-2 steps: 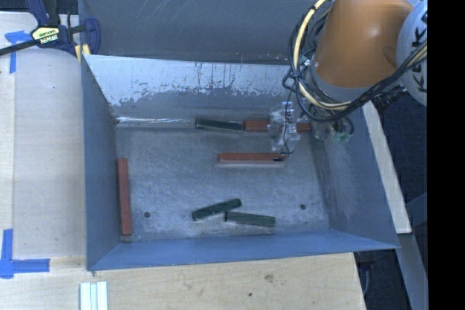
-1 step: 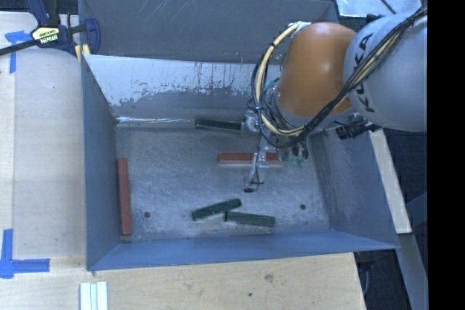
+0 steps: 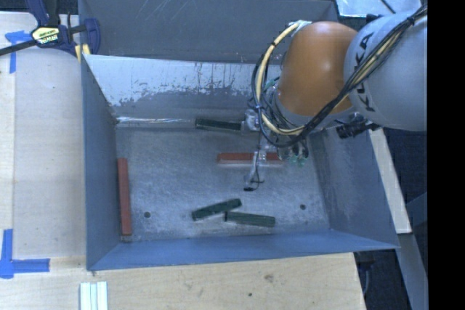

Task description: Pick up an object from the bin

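Your end effector (image 3: 252,181) hangs low over the brown bar (image 3: 234,157) in the middle of the bin (image 3: 218,258) (spread or pinched, you cannot tell). That bar lies flat and clear of the walls, so it looks like the easy pick.

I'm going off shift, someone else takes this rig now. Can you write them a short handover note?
Hand: low in the middle of the grey metal bin, just in front of the short red-brown flat bar; nothing seen held.
Elsewhere: long red-brown bar by the left wall, black stick at the back, two dark green sticks at the front.
Done: nothing lifted out.
Left: grasp one thing, lift it clear.
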Tool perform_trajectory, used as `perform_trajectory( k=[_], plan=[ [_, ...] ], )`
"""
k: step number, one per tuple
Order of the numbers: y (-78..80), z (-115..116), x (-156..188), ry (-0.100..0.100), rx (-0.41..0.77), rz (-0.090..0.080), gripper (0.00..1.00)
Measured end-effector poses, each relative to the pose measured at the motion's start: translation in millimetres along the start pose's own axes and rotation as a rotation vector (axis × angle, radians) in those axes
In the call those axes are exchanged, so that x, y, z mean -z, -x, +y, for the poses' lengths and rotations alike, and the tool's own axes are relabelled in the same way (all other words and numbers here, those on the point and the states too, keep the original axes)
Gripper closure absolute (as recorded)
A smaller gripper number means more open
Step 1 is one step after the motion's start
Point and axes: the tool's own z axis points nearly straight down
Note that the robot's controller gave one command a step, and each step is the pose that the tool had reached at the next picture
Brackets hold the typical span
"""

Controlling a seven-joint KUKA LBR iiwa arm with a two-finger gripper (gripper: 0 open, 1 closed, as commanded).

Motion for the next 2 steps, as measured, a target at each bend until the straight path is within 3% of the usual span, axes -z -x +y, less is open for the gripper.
perform_trajectory(
  k=[1,2],
  plan=[
    [19.6,-15.9,-76.5,0.0,-0.097,-0.001,1.0],
    [19.2,-15.8,-77.0,-0.001,-0.096,0.001,0.0]
  ],
)
